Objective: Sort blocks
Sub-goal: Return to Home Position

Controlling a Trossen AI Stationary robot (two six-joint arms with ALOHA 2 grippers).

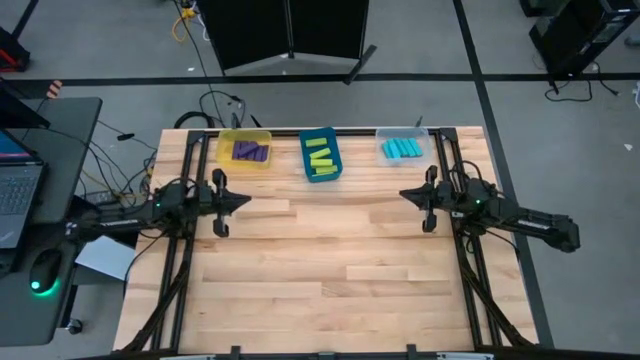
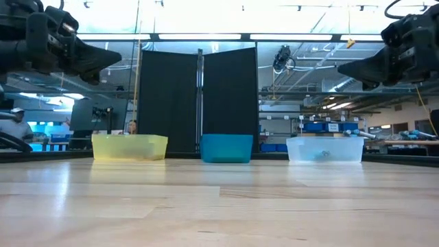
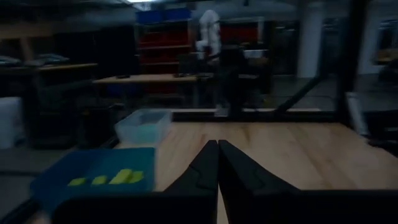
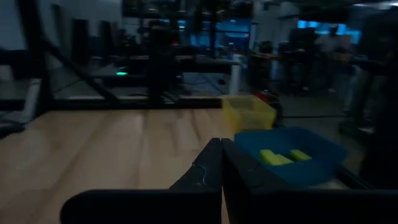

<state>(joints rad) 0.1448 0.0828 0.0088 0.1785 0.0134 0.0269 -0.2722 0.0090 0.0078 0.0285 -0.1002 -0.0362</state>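
— How do the claws stand?

— The left claw (image 1: 246,200) is closed, its two fingers (image 3: 202,174) pressed tip to tip and holding nothing. The right claw (image 1: 404,193) is the same: fingers (image 4: 208,169) together and holding nothing. Each hangs above the worktop (image 1: 320,270) without touching it. The left is near the left edge, the right near the right edge, and their tips point at each other across the middle.

— And the blocks?

— All in bins along the back edge. The purple blocks (image 1: 250,152) lie in the yellow bin (image 1: 222,140) at the left, long axis roughly front to back. The lime blocks (image 1: 320,158) lie side by side in the blue bin (image 1: 322,131) in the middle, long axis running left to right, slightly tilted. The cyan blocks (image 1: 402,150) lie in the clear bin (image 1: 382,134) at the right, long axis along the back edge.

— The surroundings?

— The worktop is pale wooden planks. Behind it a black screen (image 2: 199,96) stands in a workshop hall with a grey floor. A laptop (image 1: 15,190) sits on a desk off the left side.
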